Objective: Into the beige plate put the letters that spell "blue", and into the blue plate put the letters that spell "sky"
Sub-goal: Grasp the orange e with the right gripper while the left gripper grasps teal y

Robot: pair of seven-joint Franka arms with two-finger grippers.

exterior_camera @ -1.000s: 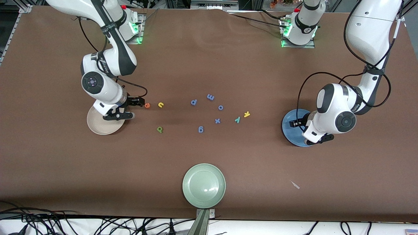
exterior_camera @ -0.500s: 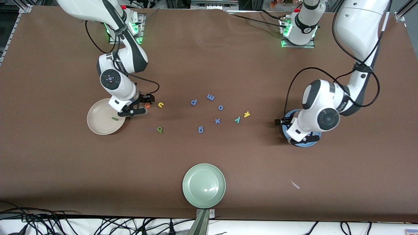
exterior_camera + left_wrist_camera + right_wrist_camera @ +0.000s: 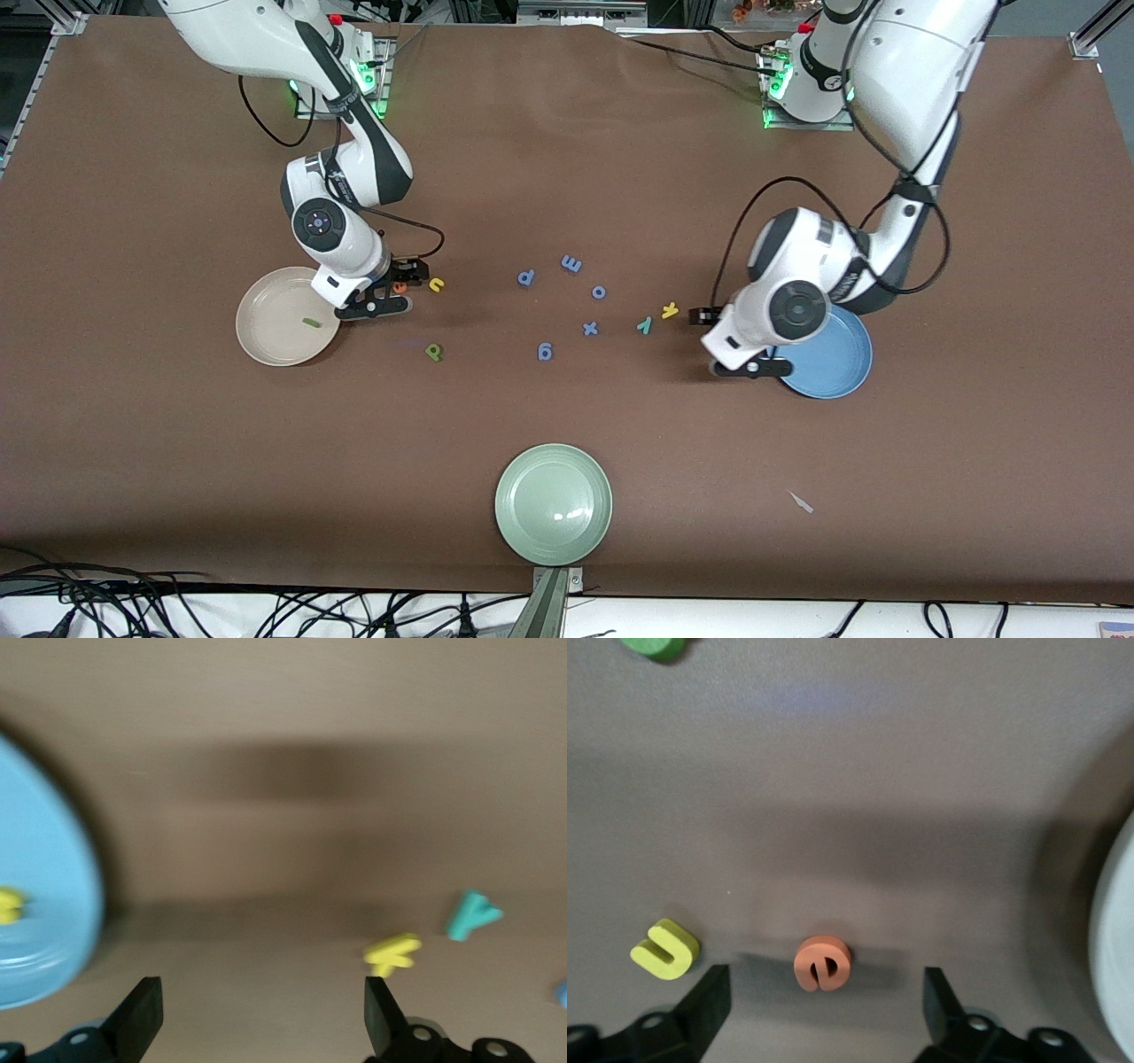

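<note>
Right end effector (image 3: 409, 275), fingers spread and holding nothing, is low over the worktop (image 3: 567, 177) with the orange e (image 3: 400, 286) between its fingertips in the right wrist view (image 3: 823, 962). The yellow u (image 3: 436, 284) lies just beside the e, at its 3 o'clock in the front view. The green p (image 3: 433, 352) lies apart, at about 5 o'clock from the e. The beige plate (image 3: 266, 341) sits at 8 o'clock from this end effector, its rim close by; the green l (image 3: 310, 322) rests inside it.

Left end effector (image 3: 709, 316), fingers spread wide and empty, hangs over bare worktop beside the rim of the blue plate (image 3: 837, 368). The yellow k (image 3: 670, 310) lies just at its 9 o'clock, with the teal y (image 3: 645, 325) next to the k. The yellow s (image 3: 9, 904) lies in the blue plate, seen only in the left wrist view.

Five blue-purple letters (image 3: 571, 263) are scattered mid-worktop between the two groups. A pale green plate (image 3: 532, 532) sits near the worktop's 6 o'clock edge, well apart from everything.
</note>
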